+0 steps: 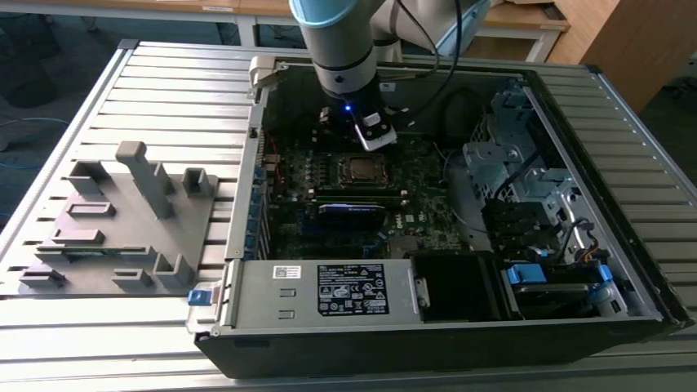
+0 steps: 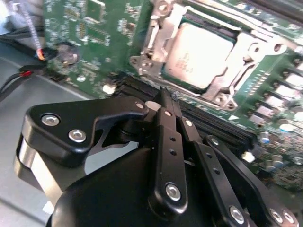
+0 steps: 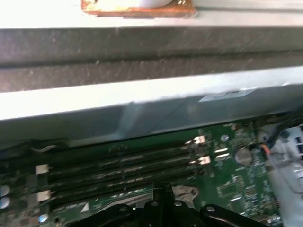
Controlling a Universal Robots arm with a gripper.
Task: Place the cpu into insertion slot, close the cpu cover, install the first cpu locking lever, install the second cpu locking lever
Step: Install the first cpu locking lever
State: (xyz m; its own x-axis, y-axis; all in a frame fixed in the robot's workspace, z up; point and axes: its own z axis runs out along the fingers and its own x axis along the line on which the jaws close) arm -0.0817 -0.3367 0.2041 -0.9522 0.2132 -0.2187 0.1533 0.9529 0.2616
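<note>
Cpu (image 2: pixel 201 54) seated in insertion slot (image 2: pixel 163 71) under cover; jaws closed, empty, just beside it

You see the cpu (image 2: pixel 201 54), a flat silver-grey square, lying level in the insertion slot (image 2: pixel 187 18) at the upper right of the second wrist view. The cpu cover (image 2: pixel 158 40), a metal frame, appears closed around it, windowed over its top.

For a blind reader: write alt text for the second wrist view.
A square silver-grey cpu sits in its socket under a thin metal frame cover on a green motherboard. The black gripper, fingers shut and empty, hangs just beside it.
</note>
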